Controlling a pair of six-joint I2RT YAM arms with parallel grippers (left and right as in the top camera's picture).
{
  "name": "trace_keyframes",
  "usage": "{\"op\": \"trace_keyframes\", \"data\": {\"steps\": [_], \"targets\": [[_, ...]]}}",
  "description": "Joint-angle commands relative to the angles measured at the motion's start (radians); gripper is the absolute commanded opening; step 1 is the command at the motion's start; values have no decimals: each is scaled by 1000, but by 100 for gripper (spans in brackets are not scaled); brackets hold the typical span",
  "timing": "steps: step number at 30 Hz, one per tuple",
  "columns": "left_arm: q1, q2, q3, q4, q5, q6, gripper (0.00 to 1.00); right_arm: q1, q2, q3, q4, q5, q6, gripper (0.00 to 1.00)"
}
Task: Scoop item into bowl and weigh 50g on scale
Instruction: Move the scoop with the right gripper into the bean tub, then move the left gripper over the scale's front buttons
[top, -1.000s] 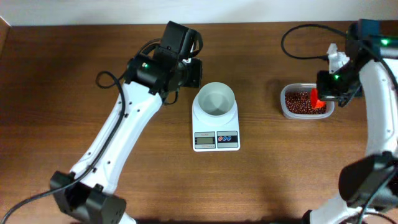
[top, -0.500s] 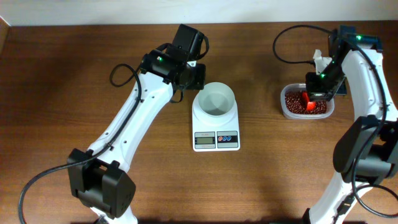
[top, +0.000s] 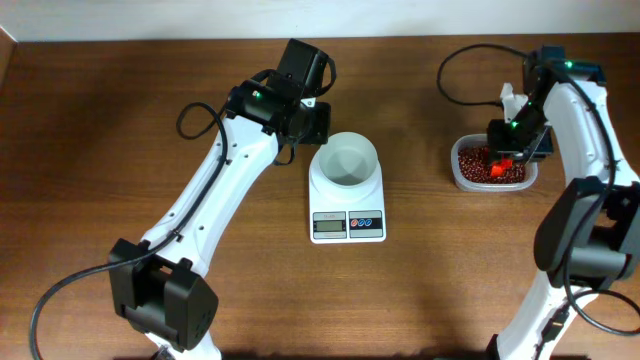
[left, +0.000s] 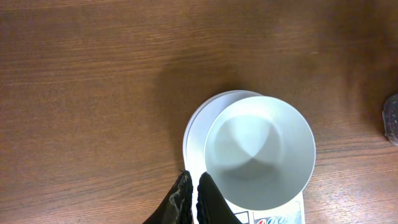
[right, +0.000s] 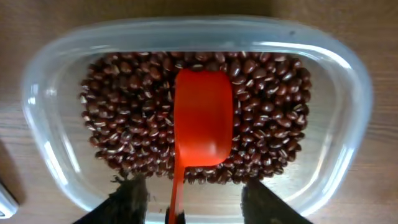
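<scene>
The white bowl (top: 347, 160) (left: 258, 152) stands empty on the white scale (top: 348, 226) (left: 194, 134). My left gripper (top: 316, 135) (left: 194, 177) is shut, its tips just beside the bowl's left rim over the scale's platform, with nothing seen between them. The red-brown beans (top: 475, 165) (right: 267, 112) lie in a clear plastic tub (top: 457, 178) (right: 348, 93) at the right. A red scoop (top: 505, 163) (right: 202, 118) rests bowl-up on the beans. My right gripper (top: 508, 160) (right: 193, 182) hangs open above the tub, the scoop's handle between its fingers but untouched.
The tub sits about a hand's width right of the scale on the brown wooden table (top: 120, 120). Black cables loop near both arms at the back.
My right gripper has opened and let go of the red scoop, which now lies on the beans. The left arm came down a little beside the bowl, then held still.
</scene>
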Motion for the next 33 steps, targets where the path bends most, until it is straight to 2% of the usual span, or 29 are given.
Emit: {"op": "trace_keyframes", "data": {"steps": [1,7,11,13,16,17,19,21,26,31,33], "targets": [[-3,11,-2,0,-15,13,8,-2,11,-10,4,13,-2,59],[-10,14,-14,2,-4,12,5,-2,10,9,11,0,25,60],[-15,18,-14,7,-4,12,5,-2,-37,141,-79,-25,25,61],[-15,18,-14,7,-3,12,11,-2,-83,203,-144,-26,29,65],[-15,18,-14,2,-3,12,21,-2,-166,206,-176,-26,58,67],[-15,18,-14,1,1,12,16,-2,-184,206,-182,-26,67,67],[-15,23,-14,3,50,11,0,-2,-214,205,-182,-26,78,67],[-21,47,-14,-2,100,12,0,-2,-238,205,-183,-26,101,68],[-61,95,-14,-23,103,12,0,-1,-251,203,-196,-22,124,68],[-138,90,-14,-155,92,42,0,-2,-270,203,-197,-21,123,69],[-163,77,-14,-198,95,42,0,-2,-269,203,-198,-10,123,73]]}}
